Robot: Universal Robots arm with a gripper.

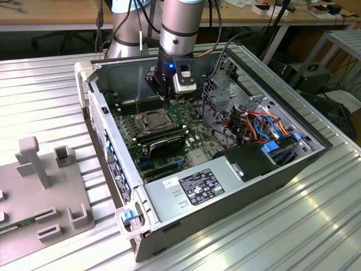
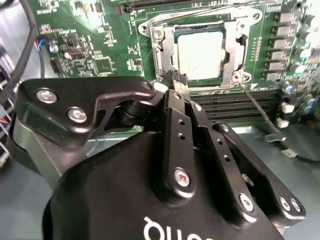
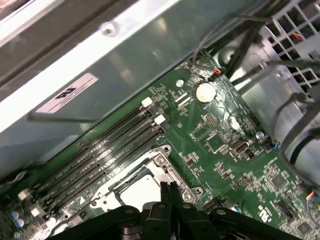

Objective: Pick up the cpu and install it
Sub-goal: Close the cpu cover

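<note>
The cpu (image 1: 155, 119) is a small silver-grey square lying flat in the socket on the green motherboard (image 1: 194, 132) inside the open computer case. In the second wrist view the cpu (image 2: 200, 52) sits inside the socket's metal frame (image 2: 159, 52). The first wrist view has the cpu (image 3: 137, 192) just beyond the fingertips. My gripper (image 1: 164, 96) hangs over the board a little behind the socket. Its black fingers (image 2: 176, 117) are pressed together with nothing between them, and the gripper (image 3: 167, 189) tips stand above the socket's edge, apart from the chip.
A grey power supply (image 1: 192, 186) fills the case's near end. A long black card (image 1: 164, 144) lies beside the socket, and memory slots (image 3: 100, 150) run along its other side. Coloured cables (image 1: 256, 124) crowd the exterior view's right. A grey fixture (image 1: 39, 192) stands outside the case.
</note>
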